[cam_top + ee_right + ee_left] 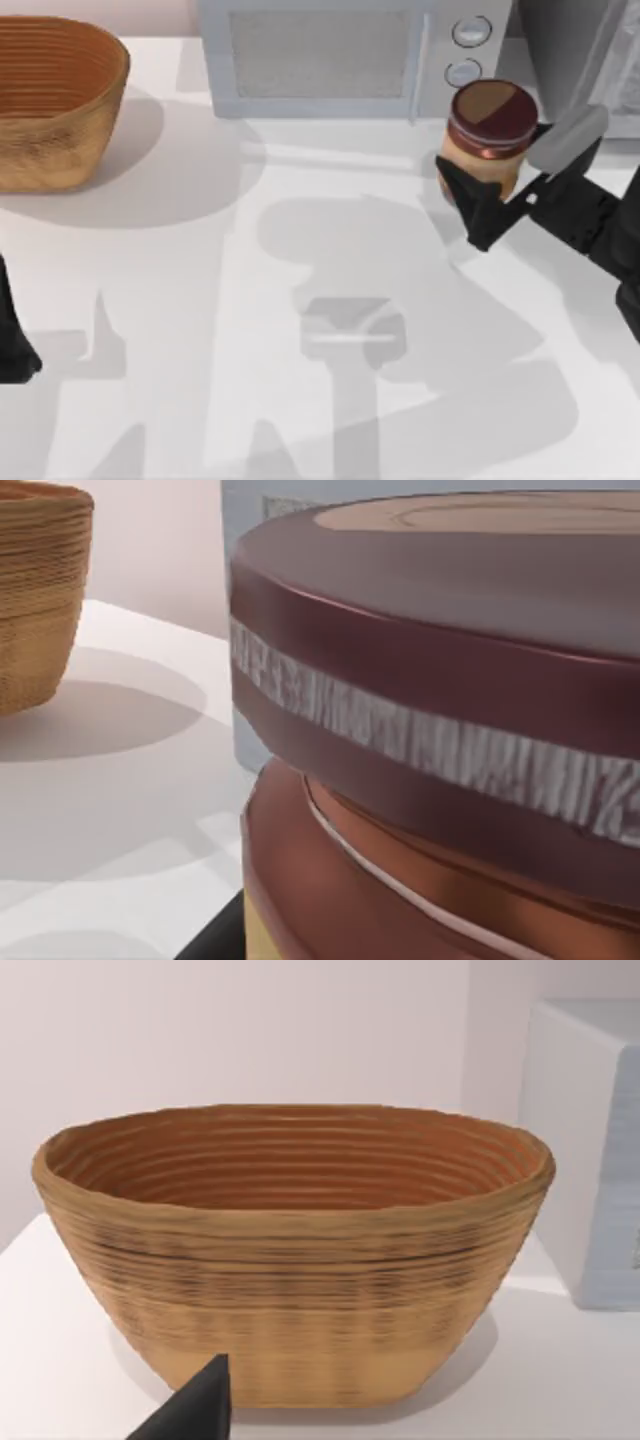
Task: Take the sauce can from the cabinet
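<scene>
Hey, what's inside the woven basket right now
Nothing visible. The left wrist view looks into the basket and shows only its ribbed inner wall; the floor is hidden behind the near rim. The sauce can is across the table in the right gripper.

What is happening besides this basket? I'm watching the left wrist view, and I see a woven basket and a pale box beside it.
Observer: Over at the table's right side, the right pincer is shut on the sauce can.
Visitor: Is the can anywhere near my pale box?
Observer: Yes. That box is the microwave, and the can is just in front of its two round knobs.
Visitor: And the arm carrying my camera?
Observer: The left arm is parked at the table's left edge, in front of the basket.
</scene>
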`<state>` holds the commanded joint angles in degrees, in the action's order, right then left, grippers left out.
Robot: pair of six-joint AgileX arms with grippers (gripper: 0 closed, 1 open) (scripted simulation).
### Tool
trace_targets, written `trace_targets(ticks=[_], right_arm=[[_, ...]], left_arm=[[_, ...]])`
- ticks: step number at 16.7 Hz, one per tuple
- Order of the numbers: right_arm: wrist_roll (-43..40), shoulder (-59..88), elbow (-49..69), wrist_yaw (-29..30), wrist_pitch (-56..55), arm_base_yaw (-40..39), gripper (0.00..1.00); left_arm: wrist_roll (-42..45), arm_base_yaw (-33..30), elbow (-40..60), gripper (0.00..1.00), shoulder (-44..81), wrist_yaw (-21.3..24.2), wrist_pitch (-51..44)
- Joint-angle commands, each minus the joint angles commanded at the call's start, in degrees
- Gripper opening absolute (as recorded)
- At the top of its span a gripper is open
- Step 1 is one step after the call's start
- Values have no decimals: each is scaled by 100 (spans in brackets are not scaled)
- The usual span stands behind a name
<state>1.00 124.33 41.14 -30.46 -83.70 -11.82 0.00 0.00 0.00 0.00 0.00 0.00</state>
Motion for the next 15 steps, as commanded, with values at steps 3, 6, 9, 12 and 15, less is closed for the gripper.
trace_targets(ticks=[3, 6, 9, 12, 15], right_arm=[[-10, 390, 496, 164, 104, -188, 0], [-16, 785, 1001, 350, 224, -367, 0], [-19, 940, 1202, 432, 276, -434, 0], [-19, 940, 1202, 432, 276, -434, 0], [-19, 940, 1202, 432, 276, -434, 23]], left_arm=[[0, 0, 0, 100, 0, 0, 0], [0, 0, 0, 100, 0, 0, 0], [0, 0, 0, 100, 0, 0, 0], [0, 0, 0, 100, 0, 0, 0], [0, 0, 0, 100, 0, 0, 0]])
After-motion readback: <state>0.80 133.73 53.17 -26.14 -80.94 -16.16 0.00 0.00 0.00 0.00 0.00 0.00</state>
